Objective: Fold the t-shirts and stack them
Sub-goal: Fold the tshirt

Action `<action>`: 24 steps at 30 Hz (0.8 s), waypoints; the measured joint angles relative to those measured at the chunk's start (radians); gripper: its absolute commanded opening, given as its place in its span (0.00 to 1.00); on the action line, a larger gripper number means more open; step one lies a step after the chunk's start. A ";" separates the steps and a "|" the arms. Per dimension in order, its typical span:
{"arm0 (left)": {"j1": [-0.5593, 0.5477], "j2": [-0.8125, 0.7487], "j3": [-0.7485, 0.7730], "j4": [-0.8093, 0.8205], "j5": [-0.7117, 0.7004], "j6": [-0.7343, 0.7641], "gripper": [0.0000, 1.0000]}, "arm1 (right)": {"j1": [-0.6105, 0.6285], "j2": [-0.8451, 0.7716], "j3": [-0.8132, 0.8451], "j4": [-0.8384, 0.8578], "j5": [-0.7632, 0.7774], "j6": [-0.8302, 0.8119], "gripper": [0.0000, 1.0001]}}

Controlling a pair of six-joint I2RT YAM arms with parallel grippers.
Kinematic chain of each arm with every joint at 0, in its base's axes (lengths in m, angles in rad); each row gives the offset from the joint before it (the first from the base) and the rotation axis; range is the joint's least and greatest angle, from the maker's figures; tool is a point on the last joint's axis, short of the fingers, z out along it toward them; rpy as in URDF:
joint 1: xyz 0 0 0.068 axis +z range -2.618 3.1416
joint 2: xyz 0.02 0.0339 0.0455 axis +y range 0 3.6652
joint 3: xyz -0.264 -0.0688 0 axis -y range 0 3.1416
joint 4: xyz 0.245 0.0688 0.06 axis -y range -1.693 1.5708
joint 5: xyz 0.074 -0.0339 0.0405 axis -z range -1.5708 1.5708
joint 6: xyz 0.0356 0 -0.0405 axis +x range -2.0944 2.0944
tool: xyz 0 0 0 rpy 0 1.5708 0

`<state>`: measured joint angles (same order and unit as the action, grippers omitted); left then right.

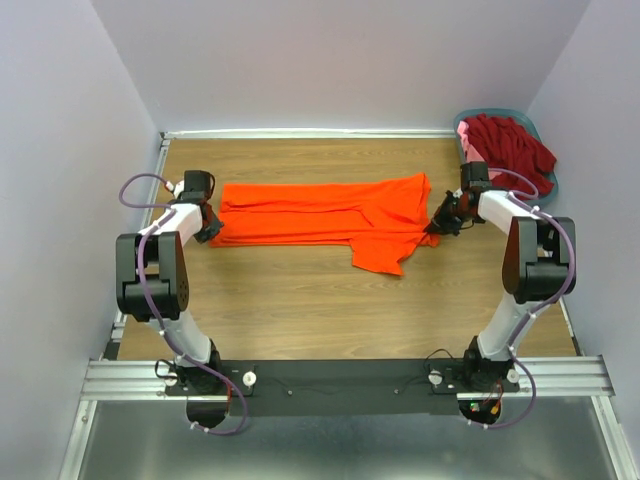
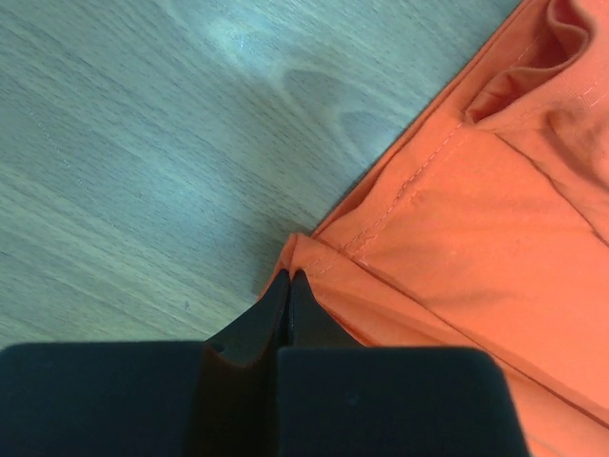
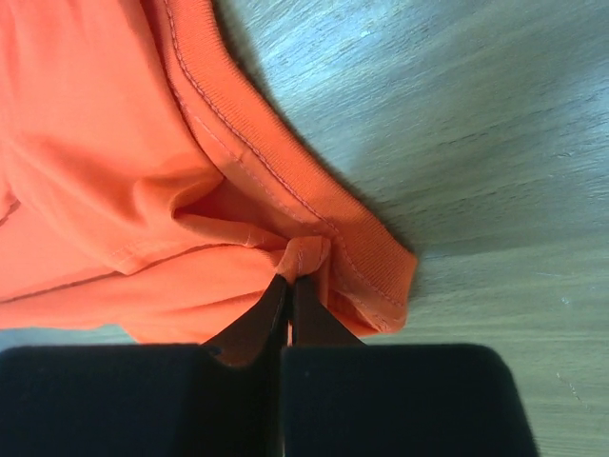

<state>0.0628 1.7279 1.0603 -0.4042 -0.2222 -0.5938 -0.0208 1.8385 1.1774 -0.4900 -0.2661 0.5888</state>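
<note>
A bright orange t-shirt [image 1: 330, 215] lies stretched across the wooden table, folded lengthwise, one sleeve hanging toward the front. My left gripper [image 1: 208, 228] is shut on the shirt's left hem corner [image 2: 304, 257], jaws pressed together in the left wrist view [image 2: 288, 278]. My right gripper [image 1: 440, 222] is shut on a pinch of orange fabric beside the ribbed collar [image 3: 314, 252], jaws together in the right wrist view [image 3: 291, 279]. A dark red t-shirt [image 1: 510, 148] is heaped in the basket, with a strip of pink fabric [image 1: 466, 130] at its left edge.
The grey-blue plastic basket [image 1: 556, 186] stands at the back right corner against the wall. Grey walls close in the table on the left, back and right. A metal rail [image 1: 340, 378] carrying the arm bases runs along the near edge.
</note>
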 measured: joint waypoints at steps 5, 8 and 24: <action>0.000 0.000 0.005 0.003 0.000 0.005 0.43 | 0.000 0.000 0.008 -0.003 0.010 -0.019 0.36; 0.001 -0.014 0.005 0.005 0.000 0.013 0.67 | 0.006 -0.021 0.013 -0.006 0.029 -0.039 0.53; -0.187 -0.537 -0.135 -0.004 -0.042 0.029 0.88 | 0.225 -0.436 -0.263 -0.019 0.087 -0.007 0.61</action>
<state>-0.1242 1.1908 0.9249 -0.4080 -0.2638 -0.5652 0.2039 1.4021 0.9146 -0.5091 -0.1795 0.5819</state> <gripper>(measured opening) 0.881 0.603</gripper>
